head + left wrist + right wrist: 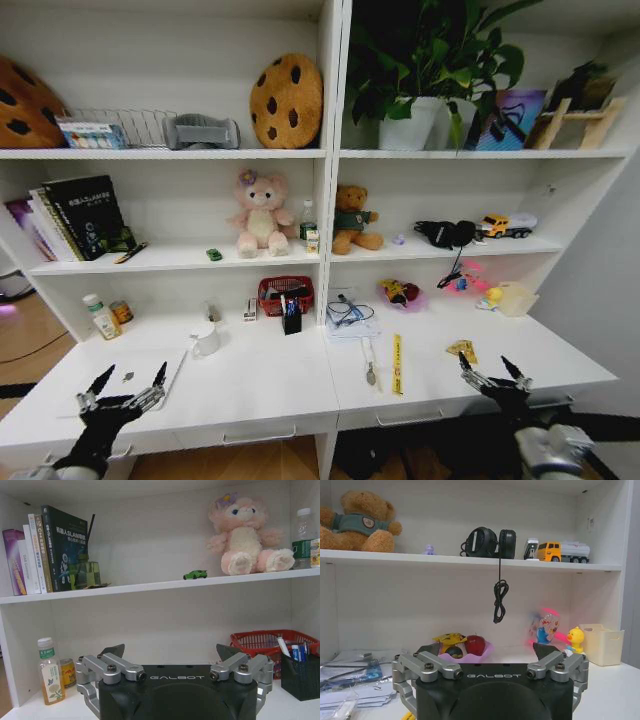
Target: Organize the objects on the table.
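On the white table (270, 385) lie a thin silver laptop (150, 368) at the left, a white mug (205, 342), a black holder with pens (291, 320) and a yellow ruler (397, 362). A tiny green toy car (214, 254) (195, 574) sits on the shelf above, beside a pink plush. A small bottle (101, 318) (50, 672) and a can (68, 672) stand at the back left. My left gripper (125, 390) (170, 655) hovers open over the laptop's near edge. Over the table's right front edge, my right gripper (493, 372) (490, 652) is open and holds nothing.
A red basket (286, 294) (272, 640) stands behind the pen holder. Papers (350, 320), a spoon-like tool (369, 366) and a yellow wrapper (462, 349) lie right of centre. A bowl of toy fruit (465, 647), a duck (576, 639) and a cream box (602, 644) sit at the back right.
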{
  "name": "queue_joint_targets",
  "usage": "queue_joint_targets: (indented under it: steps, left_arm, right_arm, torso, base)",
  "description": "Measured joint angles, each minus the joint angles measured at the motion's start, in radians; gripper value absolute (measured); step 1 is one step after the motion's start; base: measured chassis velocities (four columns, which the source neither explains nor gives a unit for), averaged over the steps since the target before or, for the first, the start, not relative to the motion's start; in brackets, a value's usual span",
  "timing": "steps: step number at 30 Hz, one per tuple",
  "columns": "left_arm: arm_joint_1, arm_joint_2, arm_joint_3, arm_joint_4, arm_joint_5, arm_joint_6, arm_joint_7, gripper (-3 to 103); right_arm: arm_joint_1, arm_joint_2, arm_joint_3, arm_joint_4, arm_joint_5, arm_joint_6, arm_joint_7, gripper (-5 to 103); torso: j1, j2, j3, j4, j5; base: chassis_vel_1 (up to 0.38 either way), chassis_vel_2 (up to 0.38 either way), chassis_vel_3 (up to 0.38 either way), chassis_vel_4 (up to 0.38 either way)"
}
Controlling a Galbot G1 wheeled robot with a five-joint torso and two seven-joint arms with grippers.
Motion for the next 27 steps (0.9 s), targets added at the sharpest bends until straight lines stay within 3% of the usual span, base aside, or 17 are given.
queue_joint_targets:
  steps: [13,14,19,22,23,27]
  left_arm:
    - [0.000,0.000,0.000,0.000,0.000,0.000,0.000,100]
    - [0.000,0.000,0.000,0.000,0.000,0.000,0.000,100]
    - [0.000,0.000,0.000,0.000,0.000,0.000,0.000,100]
    - [0.000,0.000,0.000,0.000,0.000,0.000,0.000,100]
    - [0.000,0.000,0.000,0.000,0.000,0.000,0.000,100]
    - [0.000,0.000,0.000,0.000,0.000,0.000,0.000,100]
  right_arm:
    - [0.016,-0.014,-0.005,-0.038,0.007,0.012,-0.008,100]
    - [0.016,-0.012,-0.006,-0.044,0.006,0.022,-0.008,100]
    - [0.017,-0.017,-0.007,-0.051,0.009,0.050,-0.015,100]
    - [0.026,-0.022,-0.007,-0.053,0.014,0.052,-0.015,100]
    - [0.031,-0.027,-0.006,-0.055,0.017,0.053,-0.015,100]
    - [0.046,-0.054,-0.006,-0.068,0.021,0.055,-0.017,100]
  torso:
    - [0.000,0.000,0.000,-0.0002,-0.0008]
    - [0.000,0.000,0.000,0.0007,0.0006]
    - [0.000,0.000,0.000,0.0005,0.0007]
    - [-0.003,-0.006,-0.004,0.0009,0.0004]
    - [-0.006,-0.012,-0.007,-0.0003,-0.0001]
    - [-0.018,-0.039,-0.021,0.0004,-0.0002]
  base:
    - [-0.158,-0.149,0.149,0.152]
    - [-0.223,-0.218,0.269,0.229]
    - [-0.173,-0.193,0.192,0.195]
    - [0.009,-0.071,0.081,0.042]
    - [-0.008,-0.053,0.002,-0.002]
    - [0.011,0.052,-0.018,-0.063]
